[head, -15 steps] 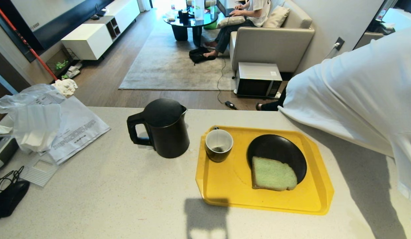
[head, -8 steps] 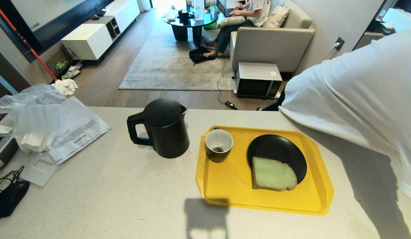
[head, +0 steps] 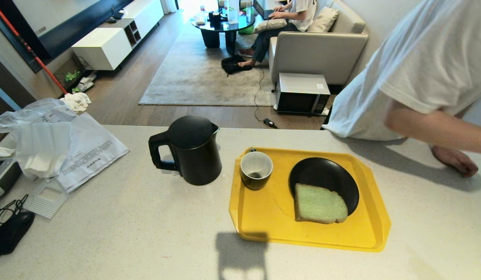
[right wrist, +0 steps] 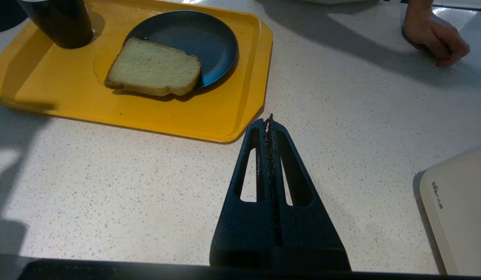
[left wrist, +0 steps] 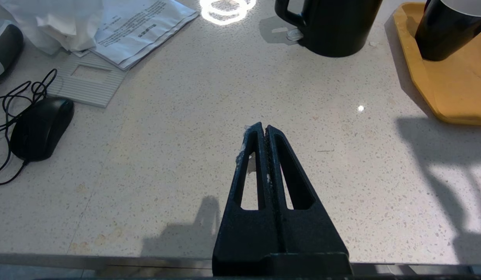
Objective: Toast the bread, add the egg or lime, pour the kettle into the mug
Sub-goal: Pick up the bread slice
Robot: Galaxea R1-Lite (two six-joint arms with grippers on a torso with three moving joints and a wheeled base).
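A: So, which way does the kettle (head: 194, 149) point, compared with the yellow tray (head: 264, 217)?

B: It stands upright on the counter (head: 128, 233), just beside the tray's left edge. Its handle points away from the tray and its small spout is on the side toward the tray.

A: And the other things?

B: The mug (head: 256, 170) is upright in the tray's far left corner, with a string hanging inside. The bread (head: 319, 203) lies flat, mostly on the black plate (head: 322, 175) and partly over the tray floor. Its straight bottom edge is toward the mug's side and its rounded top toward the tray's right edge, so the long axis runs across the tray.

A: Where are the grippers?

B: The left gripper (left wrist: 262, 128) hangs over bare counter, on the near side of the kettle, fingers pressed together and empty. The right gripper (right wrist: 268, 120) is near the tray's near right corner, also closed with nothing inside.

A: Anybody there?

B: A person in a white shirt (head: 419, 70) leans over beyond the tray's right side, one hand (head: 454, 160) resting on the counter.
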